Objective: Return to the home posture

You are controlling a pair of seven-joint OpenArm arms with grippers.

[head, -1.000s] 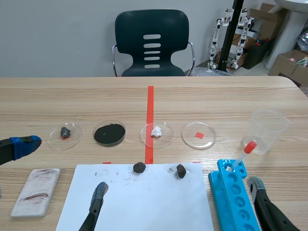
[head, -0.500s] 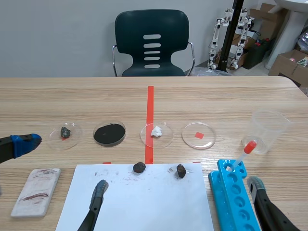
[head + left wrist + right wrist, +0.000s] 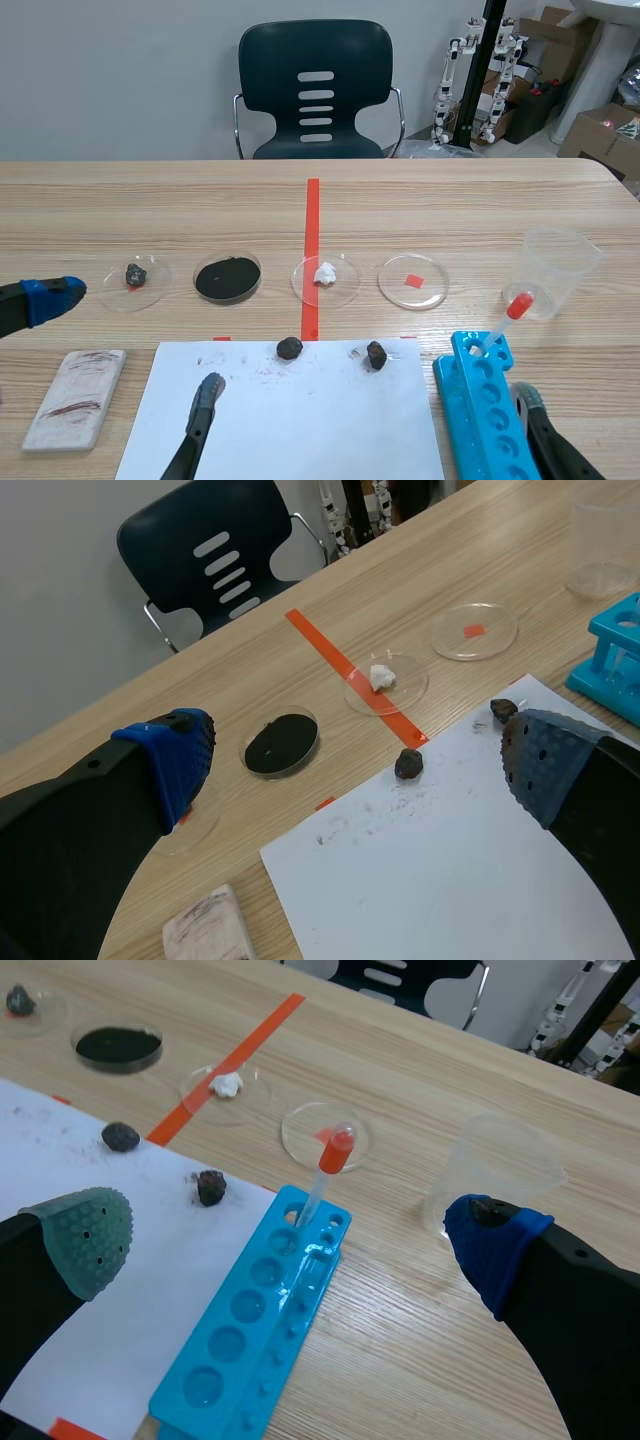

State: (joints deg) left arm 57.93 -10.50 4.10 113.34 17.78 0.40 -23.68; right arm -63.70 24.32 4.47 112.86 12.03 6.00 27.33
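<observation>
Two arms sit low at the near edge of the table, nothing held.

Scene view: left gripper is spread wide — blue-padded finger over bare wood near the dish with a dark chip, grey-padded finger over the white sheet. Of the right gripper only one grey-padded finger shows, just beside the blue tube rack; its spread can't be read from here. Four dishes in a row across the table: the chip one, black powder dish, dish with a white lump sitting on the red tape line, dish over a red square mark. Two dark lumps sit at the sheet's far edge, either side of the tape line's near end. One streaked white tile lies beside the sheet, apart from it. A clear beaker stands past the rack; a red-bulbed pipette stands tilted in the rack's far end hole. A dark chair is behind the table.

Left wrist view: fingers far apart, nothing held between them. Black powder dish and one dark lump ahead, the white-lump dish farther on along the tape.

Right wrist view: fingers far apart as well — grey-green pad over the sheet, blue pad just beside the beaker. Rack and pipette sit between the fingers, touched by neither. Other dark lump on the sheet next to the rack's far end.
</observation>
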